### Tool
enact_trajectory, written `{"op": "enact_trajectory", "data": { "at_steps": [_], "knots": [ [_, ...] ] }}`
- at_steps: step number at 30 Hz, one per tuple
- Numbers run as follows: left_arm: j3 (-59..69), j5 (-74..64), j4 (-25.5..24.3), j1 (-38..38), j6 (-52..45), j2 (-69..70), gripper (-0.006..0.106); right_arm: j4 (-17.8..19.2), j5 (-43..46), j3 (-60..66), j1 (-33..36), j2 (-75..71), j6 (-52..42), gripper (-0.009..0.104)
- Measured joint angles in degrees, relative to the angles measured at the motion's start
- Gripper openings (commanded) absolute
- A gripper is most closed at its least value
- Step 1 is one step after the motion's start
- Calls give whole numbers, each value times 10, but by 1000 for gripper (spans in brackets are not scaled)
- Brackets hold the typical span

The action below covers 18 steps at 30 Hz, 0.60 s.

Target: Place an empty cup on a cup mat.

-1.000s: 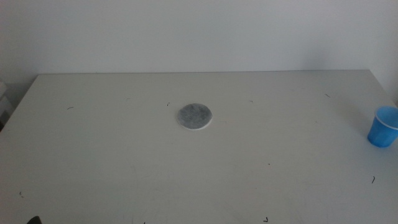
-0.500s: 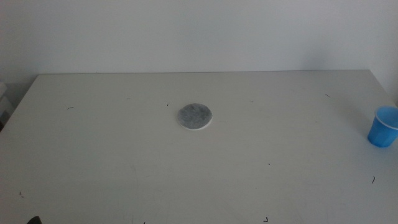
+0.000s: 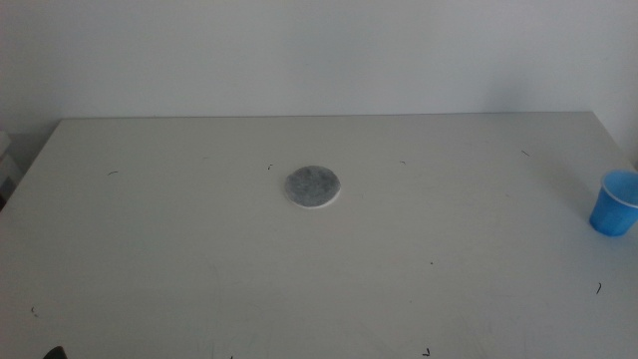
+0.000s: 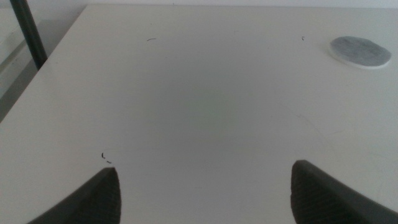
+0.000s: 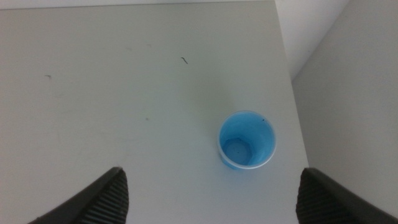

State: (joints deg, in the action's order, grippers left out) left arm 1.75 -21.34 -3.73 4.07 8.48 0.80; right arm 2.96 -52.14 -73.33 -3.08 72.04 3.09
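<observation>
The blue cup (image 3: pixel 613 202) stands upright and empty at the table's right edge. It also shows in the right wrist view (image 5: pixel 246 140), ahead of my open right gripper (image 5: pixel 208 190) and apart from it. The grey cup mat (image 3: pixel 313 185) with a white edge lies flat near the table's middle, far left of the cup. It also shows in the left wrist view (image 4: pixel 360 51), far ahead of my open, empty left gripper (image 4: pixel 205 190). Only a dark tip of the left gripper (image 3: pixel 52 353) shows at the middle view's bottom edge.
The white table (image 3: pixel 199 259) carries a few small dark marks. Its right edge runs close beside the cup (image 5: pixel 292 93). A dark post (image 4: pixel 28 31) stands past the table's left edge.
</observation>
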Motion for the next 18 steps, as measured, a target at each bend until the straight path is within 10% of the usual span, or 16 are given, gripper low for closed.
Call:
{"op": "enact_trajectory", "data": {
  "at_steps": [18],
  "knots": [
    [0,0,0,0,0,0,105,-23,9,-80,-123,225,-4,81]
  ]
}}
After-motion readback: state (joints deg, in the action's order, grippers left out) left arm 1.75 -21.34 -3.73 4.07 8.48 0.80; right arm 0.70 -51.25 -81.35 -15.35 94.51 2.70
